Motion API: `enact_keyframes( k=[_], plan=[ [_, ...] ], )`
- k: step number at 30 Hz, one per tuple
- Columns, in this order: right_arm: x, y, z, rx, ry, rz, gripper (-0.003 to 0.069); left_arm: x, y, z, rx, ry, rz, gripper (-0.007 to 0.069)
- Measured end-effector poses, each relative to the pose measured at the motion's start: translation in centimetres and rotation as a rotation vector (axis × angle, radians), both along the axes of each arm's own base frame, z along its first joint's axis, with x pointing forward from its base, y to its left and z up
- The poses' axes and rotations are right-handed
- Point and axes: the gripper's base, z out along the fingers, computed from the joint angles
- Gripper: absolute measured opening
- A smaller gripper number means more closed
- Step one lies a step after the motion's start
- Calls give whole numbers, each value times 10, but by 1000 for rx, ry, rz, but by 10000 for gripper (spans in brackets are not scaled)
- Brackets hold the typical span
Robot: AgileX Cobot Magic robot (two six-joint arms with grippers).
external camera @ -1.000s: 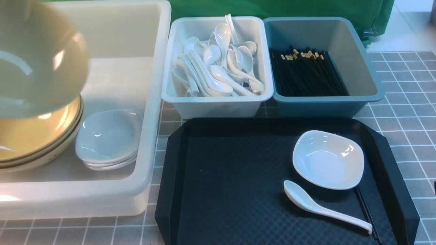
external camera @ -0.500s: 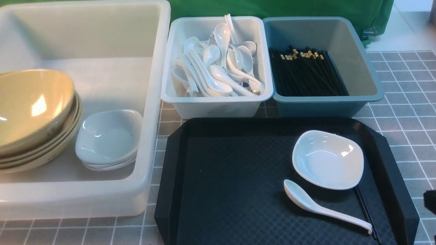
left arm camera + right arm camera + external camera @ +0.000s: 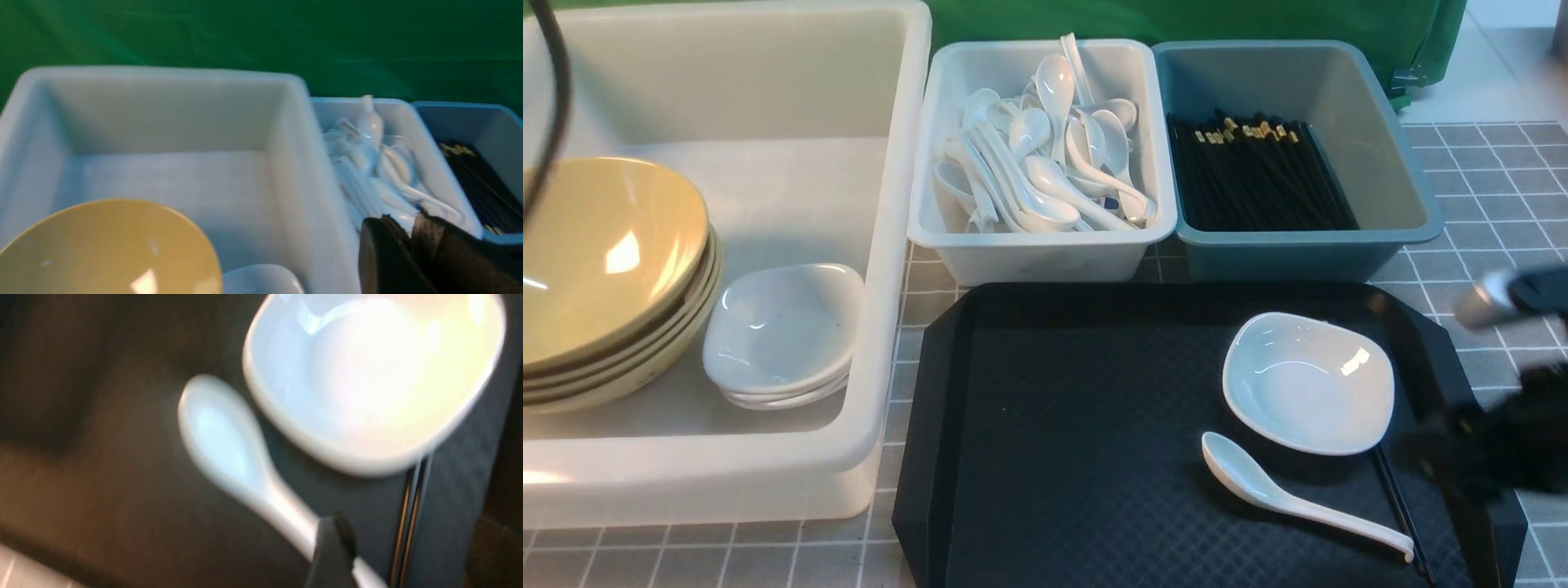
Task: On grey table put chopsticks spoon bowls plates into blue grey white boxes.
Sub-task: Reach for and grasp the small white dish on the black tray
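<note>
The right pincer [image 3: 408, 539] hangs open and empty over the right end of the black tray [image 3: 1078, 425]. One finger [image 3: 333, 547] is above the handle of the white soup spoon [image 3: 1290, 498], and the loose chopsticks [image 3: 1401, 506] run between its jaws. Beyond them a small white plate [image 3: 1308, 384] overlaps the chopsticks' far ends. The left pincer [image 3: 410, 222], jaws together on nothing, is above the milky tub [image 3: 768, 465], which holds yellow bowls [image 3: 605, 261] and stacked plates [image 3: 784, 335]. Behind the tray on the tiled tabletop [image 3: 1486, 204], the pale bin [image 3: 1045, 257] holds piled spoons [image 3: 1045, 163] and the blue bin [image 3: 1290, 253] holds bundled chopsticks [image 3: 1258, 180].
</note>
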Motion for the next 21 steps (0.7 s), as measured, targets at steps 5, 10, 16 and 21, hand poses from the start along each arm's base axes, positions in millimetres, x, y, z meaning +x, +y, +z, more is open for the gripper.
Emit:
enact_keyframes(
  k=[5,10,16,21],
  plan=[
    [65,11,-23,-12,82,-38,502,-52,-16,-38,51,-17,-65,-9],
    [95,5,-47,-8,156,-103,504,-76,-11,-95,146,68,-6,-10],
    [99,2,-50,-6,160,-123,505,-87,-2,-140,226,114,76,-10],
    [103,1,-42,-53,138,-74,505,-86,2,-164,251,71,119,-10]
  ],
)
